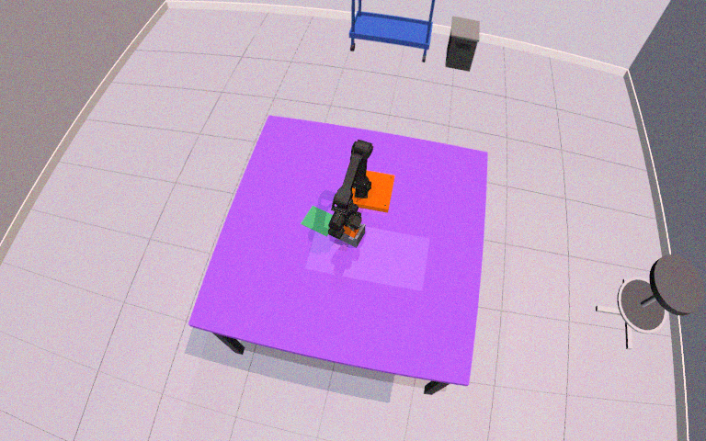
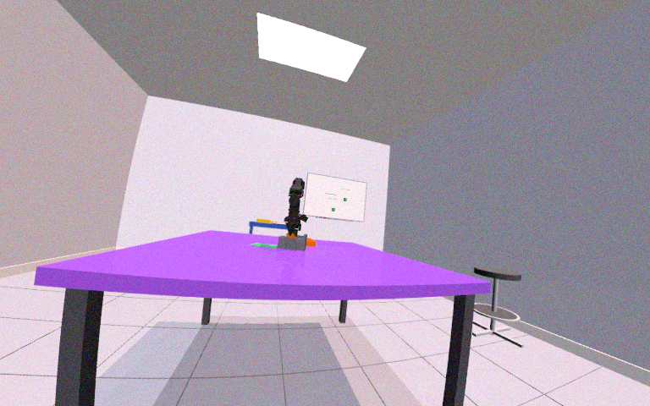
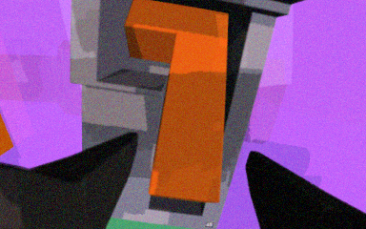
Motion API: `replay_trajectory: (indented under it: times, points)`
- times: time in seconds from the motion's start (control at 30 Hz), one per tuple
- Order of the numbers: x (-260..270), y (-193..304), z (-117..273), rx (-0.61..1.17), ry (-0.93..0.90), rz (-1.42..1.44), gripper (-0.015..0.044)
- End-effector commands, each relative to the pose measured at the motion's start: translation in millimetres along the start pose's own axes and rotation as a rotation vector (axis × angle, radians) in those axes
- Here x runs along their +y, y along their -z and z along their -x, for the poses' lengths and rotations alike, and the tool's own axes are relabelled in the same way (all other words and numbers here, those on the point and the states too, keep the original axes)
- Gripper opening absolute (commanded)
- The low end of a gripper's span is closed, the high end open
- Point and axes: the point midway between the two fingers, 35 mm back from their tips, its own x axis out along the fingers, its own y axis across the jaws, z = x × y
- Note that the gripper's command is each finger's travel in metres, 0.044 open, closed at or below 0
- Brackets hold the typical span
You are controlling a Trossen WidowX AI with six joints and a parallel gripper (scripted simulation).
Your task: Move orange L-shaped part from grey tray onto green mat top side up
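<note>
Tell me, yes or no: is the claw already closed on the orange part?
No: in the wrist view the claw stands open, one finger on each side of the orange part, not touching it.

A bare lab room: whiteboard [image 2: 335, 196], blue cart [image 1: 391, 27], stool [image 2: 496, 294], purple table [image 1: 291, 322].
</note>
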Motion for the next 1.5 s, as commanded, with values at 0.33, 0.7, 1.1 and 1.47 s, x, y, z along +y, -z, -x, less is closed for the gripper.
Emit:
replay_trajectory:
  times: [0.33, 0.7, 1.1, 1.47]
  points:
    - [1, 0, -6, 0.0, -0.002, 0.0, 0.0155]
    - [1, 0, -6, 0.0, -0.002, 0.0, 0.0023]
    - [1, 0, 2, 0.001, -0.003, 0.002, 0.0]
    - [1, 0, 19, 0.002, -0.005, 0.003, 0.0]
